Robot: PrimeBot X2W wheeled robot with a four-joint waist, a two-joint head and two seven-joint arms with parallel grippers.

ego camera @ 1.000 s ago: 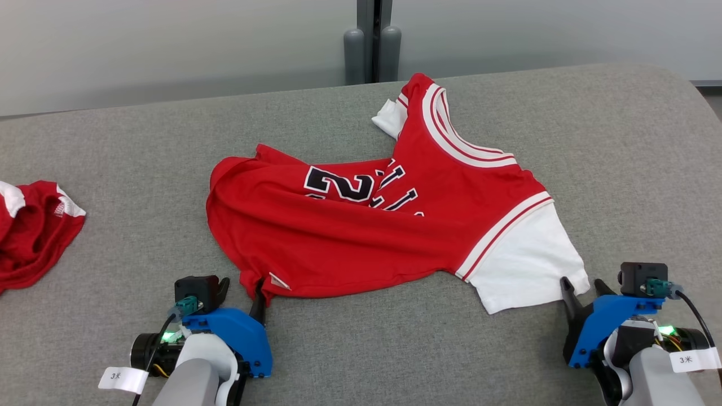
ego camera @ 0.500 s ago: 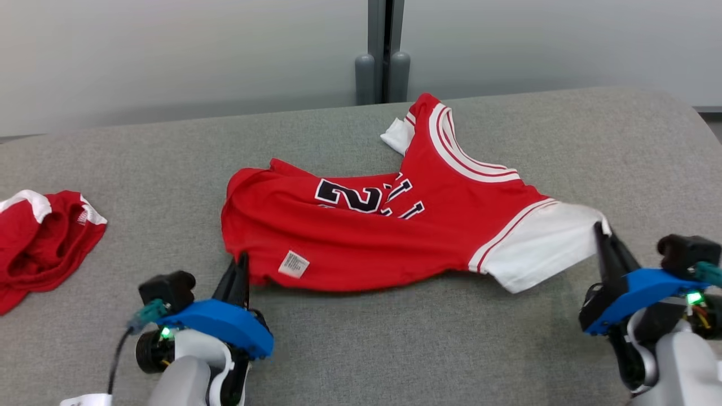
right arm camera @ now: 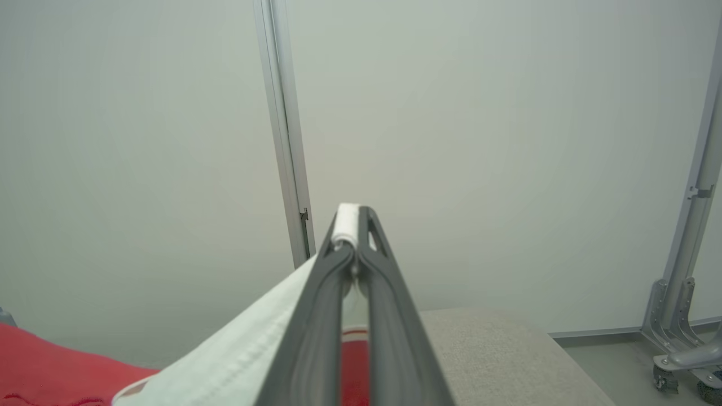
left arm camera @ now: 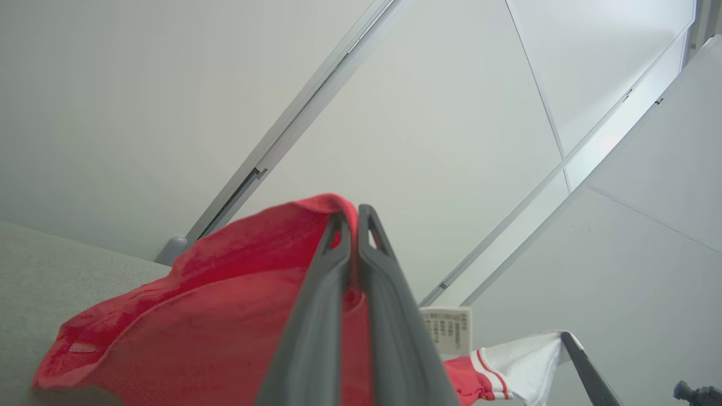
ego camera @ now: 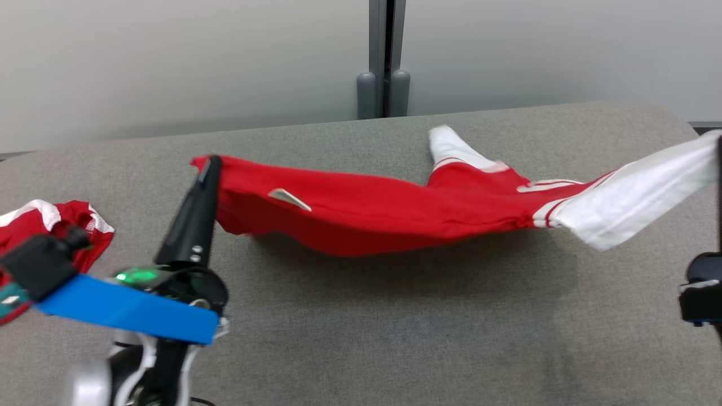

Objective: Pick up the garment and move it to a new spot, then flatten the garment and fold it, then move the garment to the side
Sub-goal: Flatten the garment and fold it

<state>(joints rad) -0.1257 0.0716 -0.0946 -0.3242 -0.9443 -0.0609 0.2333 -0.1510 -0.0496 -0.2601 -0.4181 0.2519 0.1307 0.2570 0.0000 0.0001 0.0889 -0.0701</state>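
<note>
The garment (ego camera: 366,208), a red jersey with white sleeves and a small white label, hangs stretched between my two grippers, its middle sagging over the grey table (ego camera: 395,338). My left gripper (ego camera: 206,164) is shut on the red hem corner; the left wrist view shows its fingers (left arm camera: 351,217) pinching the red cloth (left arm camera: 214,316). At the right edge, my right gripper (ego camera: 718,138) is shut on the white sleeve. The right wrist view shows a white fold (right arm camera: 242,355) clamped at its fingertips (right arm camera: 351,217). The garment's far sleeve (ego camera: 451,146) still trails toward the table.
A second red and white garment (ego camera: 62,225) lies crumpled at the table's left edge. Pale wall panels with a grey post (ego camera: 383,84) stand behind the table. A wheeled metal stand (right arm camera: 682,316) is on the floor beyond the table's right end.
Both grippers have shut on the garment and risen, lifting it from lying flat into a stretched, hanging band. The head camera has tilted up too.
</note>
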